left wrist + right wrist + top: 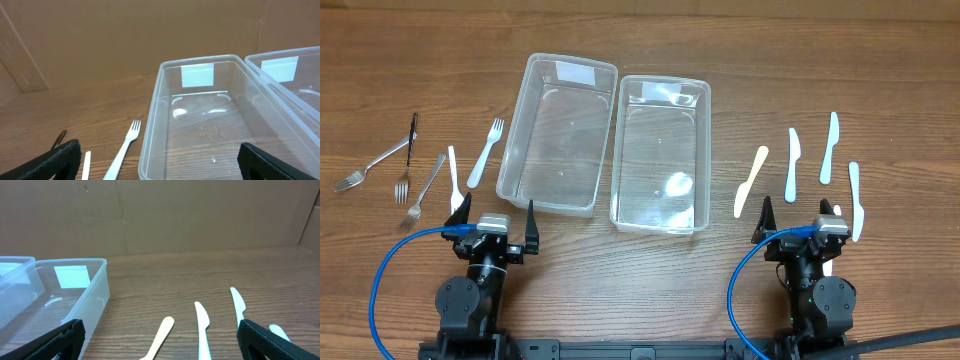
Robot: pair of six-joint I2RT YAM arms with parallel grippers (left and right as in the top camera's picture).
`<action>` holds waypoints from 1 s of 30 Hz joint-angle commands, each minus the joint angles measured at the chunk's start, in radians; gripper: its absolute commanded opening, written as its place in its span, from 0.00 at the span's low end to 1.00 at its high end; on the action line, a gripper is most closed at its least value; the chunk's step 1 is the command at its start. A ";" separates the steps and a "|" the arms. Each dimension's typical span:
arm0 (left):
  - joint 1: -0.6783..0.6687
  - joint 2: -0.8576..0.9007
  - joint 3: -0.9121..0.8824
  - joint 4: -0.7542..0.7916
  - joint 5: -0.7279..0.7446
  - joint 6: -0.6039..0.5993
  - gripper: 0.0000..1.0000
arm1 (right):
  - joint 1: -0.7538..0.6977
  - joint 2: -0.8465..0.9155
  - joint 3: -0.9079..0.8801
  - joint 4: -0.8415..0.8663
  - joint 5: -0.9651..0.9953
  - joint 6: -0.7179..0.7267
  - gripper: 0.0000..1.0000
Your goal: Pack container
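Cut off at the lower edge of the overhead view: both arm bases and part of a looping blue cable (395, 270). Clipped at the upper right corner of the left wrist view: right container (292, 56), only a rim and a label patch in sight. Hard to read at lower left of that view: a slim dark handle (60, 137), utensil type unclear from there. At lower right of the right wrist view, outermost white knife (278, 330) half hidden behind a black fingertip.

Clear, thin-walled plastic, rectangular with rounded corners: left container (510, 150) and its twin, side by side at the centre of a wood-grain table (650, 40), long rims very close, contact impossible to judge. At left of frame: white plastic fork (485, 153), second white plastic fork (452, 180), metal forks (423, 190) fanned beside them. At right of frame: cream-coloured knife (751, 182) and three more white ones in a row.

Low at the bottom edge, left gripper (498, 203) and right gripper (796, 205), both aimed toward the top of the frame, well above the tabletop. Fingers on each spread wide apart, clamped on nothing, well short of the cutlery.
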 commanded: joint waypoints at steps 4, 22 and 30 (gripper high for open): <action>-0.002 -0.009 -0.004 -0.002 -0.001 0.011 1.00 | -0.003 -0.011 0.003 0.016 0.145 -0.007 1.00; -0.001 -0.009 -0.004 -0.003 -0.038 0.049 1.00 | -0.003 -0.011 0.003 0.016 0.145 -0.007 1.00; -0.001 -0.009 -0.004 -0.003 -0.038 0.049 1.00 | -0.003 -0.011 0.003 0.016 0.137 -0.007 1.00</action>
